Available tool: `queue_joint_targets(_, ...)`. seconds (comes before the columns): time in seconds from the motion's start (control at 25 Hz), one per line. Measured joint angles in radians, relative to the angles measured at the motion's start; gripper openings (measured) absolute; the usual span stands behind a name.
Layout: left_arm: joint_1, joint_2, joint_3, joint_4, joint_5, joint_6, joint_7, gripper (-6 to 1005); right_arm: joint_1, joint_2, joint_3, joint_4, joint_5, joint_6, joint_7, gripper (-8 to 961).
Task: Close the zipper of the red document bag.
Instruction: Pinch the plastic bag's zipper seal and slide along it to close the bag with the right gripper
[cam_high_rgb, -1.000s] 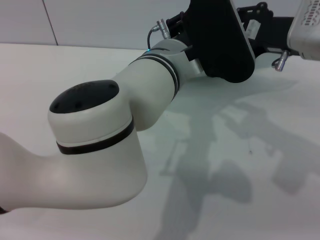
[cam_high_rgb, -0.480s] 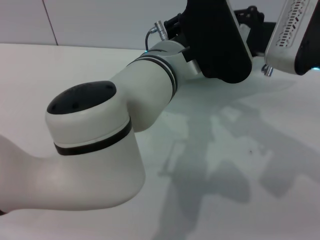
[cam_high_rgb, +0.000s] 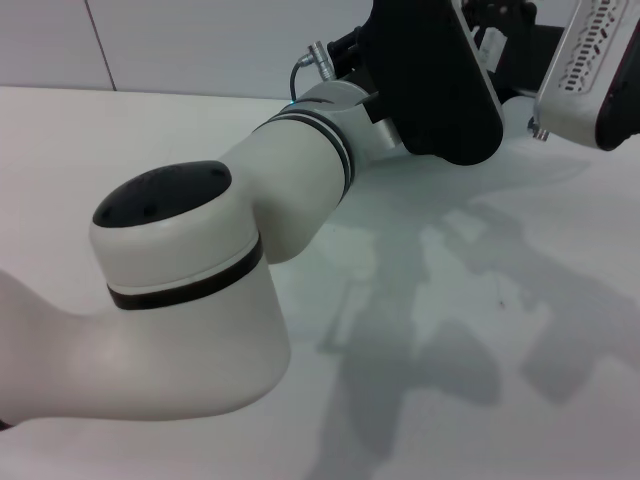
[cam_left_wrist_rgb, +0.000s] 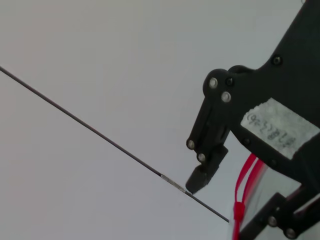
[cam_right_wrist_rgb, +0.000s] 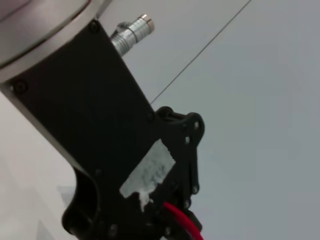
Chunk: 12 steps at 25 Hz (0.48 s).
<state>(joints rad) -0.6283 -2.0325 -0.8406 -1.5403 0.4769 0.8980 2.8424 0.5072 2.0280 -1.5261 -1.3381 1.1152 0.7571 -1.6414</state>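
Only a sliver of the red document bag shows, as pale translucent plastic in the left wrist view. The zipper runs along its edge as a thin red strip with a red pull. The strip passes close beside a black labelled gripper, apparently my right one. In the right wrist view the zipper comes out from under the black body of my left gripper. In the head view both grippers meet high at the back, left gripper and right gripper; the bag is hidden there.
My left arm's big white elbow fills the near left of the head view. The white table carries only the arms' shadows. A pale wall with a dark seam stands behind.
The right arm has only turned a little. The left arm has hardly moved.
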Motion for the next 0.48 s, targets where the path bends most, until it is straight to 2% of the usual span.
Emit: queue_joint_targets(0.48,-0.001,0.000,-0.002,0.000,-0.002,0.001,0.000,54,0.003,0.003,-0.030,0.001,-0.047,-0.002,0.008,481)
